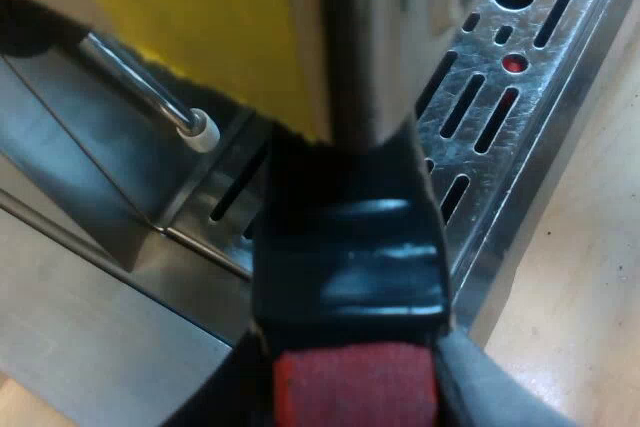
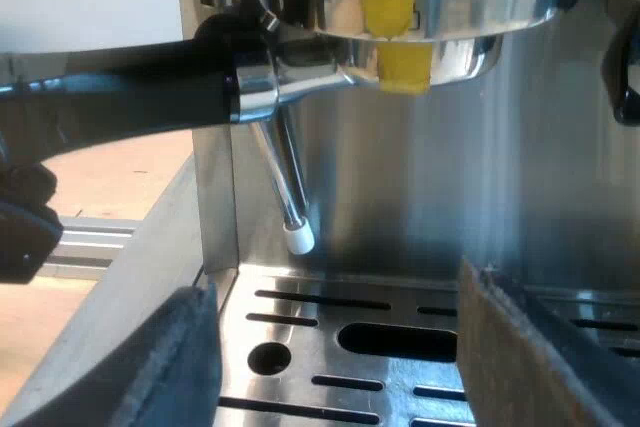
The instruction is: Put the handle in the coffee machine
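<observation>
Black handle (image 2: 120,97) (red-tipped) seemingly locked under machine (image 2: 450,197), left gripper (image 1: 355,397) clasping it, right gripper (image 2: 345,367) spread

Open room lies between the drip tray (image 2: 300,332) and the holder (image 2: 280,77) up under the espresso machine's (image 2: 480,167) head. The steam wand (image 2: 280,177) slants down into that gap, close under the holder's dark handle, its white tip just above the tray.

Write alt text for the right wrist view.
The metal holder sits up under the espresso machine's brew head, its dark handle sticking out. A steam wand hangs over the slotted drip tray, above which the open right gripper hovers.
</observation>
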You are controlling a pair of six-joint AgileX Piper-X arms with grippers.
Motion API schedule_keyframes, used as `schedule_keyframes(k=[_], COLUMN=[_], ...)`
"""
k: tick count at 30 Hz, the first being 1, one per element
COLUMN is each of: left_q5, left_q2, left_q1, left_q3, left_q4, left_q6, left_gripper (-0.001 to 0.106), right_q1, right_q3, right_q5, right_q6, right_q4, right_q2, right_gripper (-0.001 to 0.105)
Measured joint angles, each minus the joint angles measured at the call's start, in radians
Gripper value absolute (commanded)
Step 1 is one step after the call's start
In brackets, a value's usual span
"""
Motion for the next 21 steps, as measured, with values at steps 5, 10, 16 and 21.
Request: schedule_keyframes(k=[5,10,16,21], left_q5=[0.016,0.016,0.01,0.01], left_q2=[-0.002,-0.005,-0.005,-0.005], left_q1=[0.0,0.0,0.0,0.0], left_q3=[0.0,0.0,-0.026,-0.026], left_q4=[0.01,0.017,0.058,0.067], left_q6=[-0.006,-0.01,-0.014,-0.014], left_gripper=[0.0,0.0,0.0,0.0], right_q1=[-0.011,-0.065,-0.137,-0.158], right_q3=[0.0,0.0,0.0,0.0], right_q5=[0.0,-0.009,-0.159,-0.21], right_q6=[0.0,-0.001,-0.003,-0.005], right_q4=[0.011,0.045,0.066,-0.055], right_q2=[0.0,0.0,0.015,0.08], right_gripper=[0.055,0.055,0.054,0.038])
